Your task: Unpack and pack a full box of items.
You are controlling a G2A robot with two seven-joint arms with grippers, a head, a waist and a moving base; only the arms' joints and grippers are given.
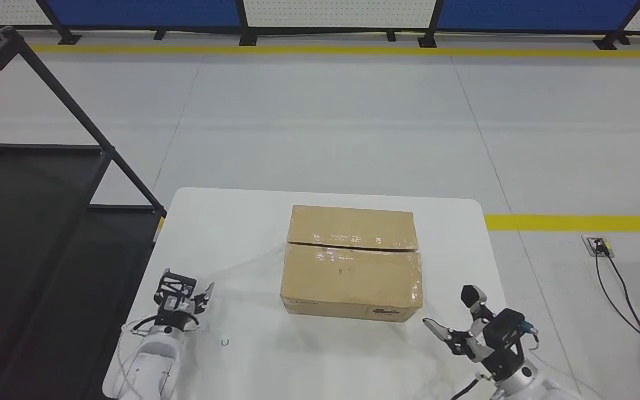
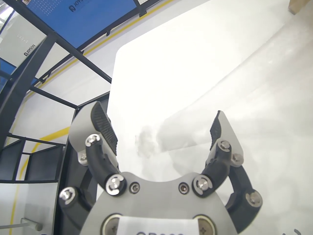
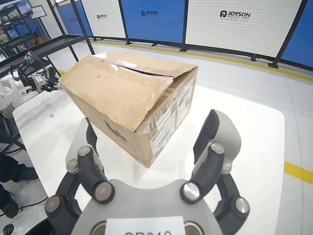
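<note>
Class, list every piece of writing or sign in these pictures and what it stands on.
Blue and white perforated fence panels: a brand logo and name, not quoted here.
White labels on the brown cardboard box: too small to read.
Arrow symbols on the box's end: upright-handling signs.
Box top: handwritten scribble, unreadable.
White tags on the right gripper and left gripper: cut off at the edge.

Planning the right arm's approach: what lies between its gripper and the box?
Nothing: the right wrist view shows bare table between the right gripper and the cardboard box.
</note>
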